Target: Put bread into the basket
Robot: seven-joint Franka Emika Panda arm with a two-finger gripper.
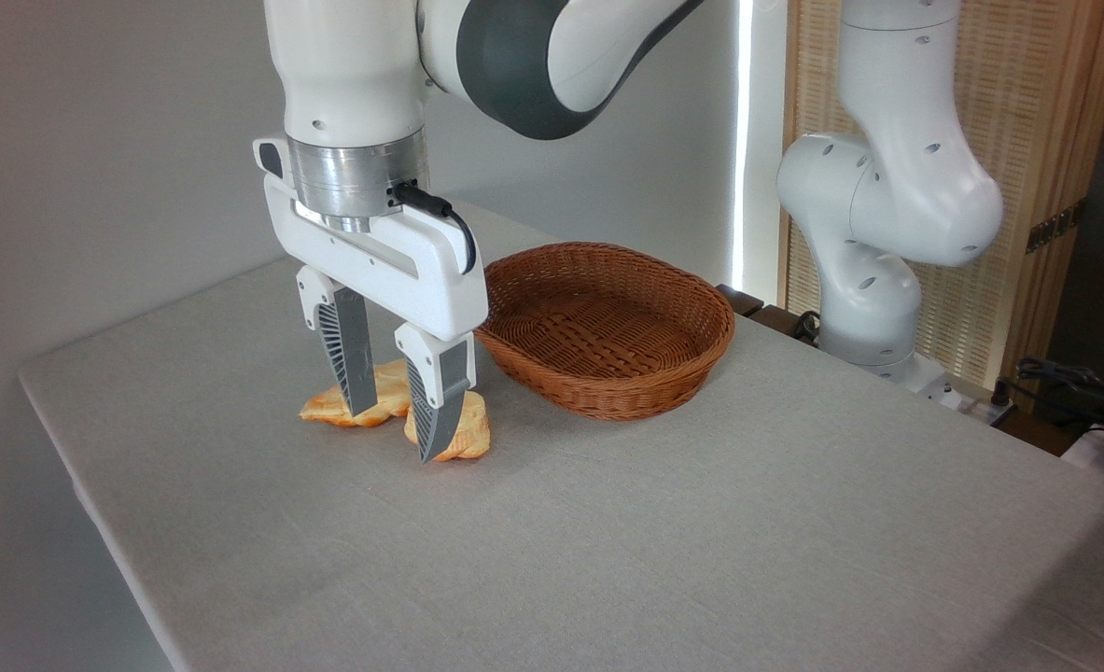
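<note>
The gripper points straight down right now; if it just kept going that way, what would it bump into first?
Probably the bare table in front of the bread: the open gripper is on the camera's side of it, well above the table. Depth is hard to judge.

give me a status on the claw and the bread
Claw open, fingers down in the air in front of the bread. Bread on table, not lifted. Basket empty, just right. Flat loaf touching behind.

Bread (469,431) — mostly hidden behind the near finger (437,411)
</note>
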